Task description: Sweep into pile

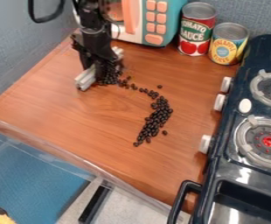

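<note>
Twice seeing dark beans (158, 115) bunching on the worktop (82, 116), at four and eleven o'clock; at eleven, seeing the end effector (104, 70) by a pale bar (86, 78), not telling opening or grip

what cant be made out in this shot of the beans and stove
All in the camera view:
Middle of the pale bar: behind the black gripper.
Number of beans by the gripper: too small, bunched together.
Top of the toy microwave: cut off by the top edge.
Stove's far side: cut off by the right edge.
</note>
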